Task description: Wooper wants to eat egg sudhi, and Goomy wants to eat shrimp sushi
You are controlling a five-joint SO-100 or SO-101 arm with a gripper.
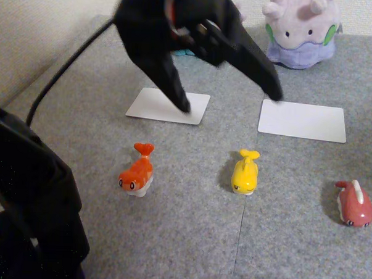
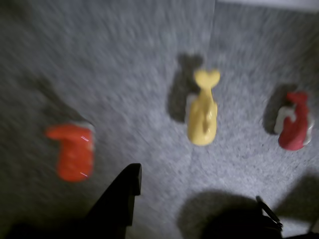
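My black gripper [image 1: 230, 99] hangs open and empty above the grey mat, its fingertips over the two white cards. In front of it lie the orange-and-white shrimp sushi [image 1: 137, 171] on the left and the yellow egg sudhi [image 1: 245, 173] in the middle. Goomy [image 1: 302, 30], the lilac plush, sits at the back right behind the right card. Wooper is almost hidden behind the gripper; a sliver of light blue [image 1: 185, 52] shows. The blurred wrist view has the gripper [image 2: 195, 186] open at the bottom, with the egg sudhi [image 2: 203, 117] just ahead and the shrimp sushi [image 2: 75, 152] to the left.
A dark red toy with a white stripe [image 1: 355, 205] [image 2: 294, 127] lies at the right. One white card [image 1: 169, 106] lies left of centre, another [image 1: 303, 121] to its right. The arm's black base [image 1: 29, 200] and cable fill the lower left.
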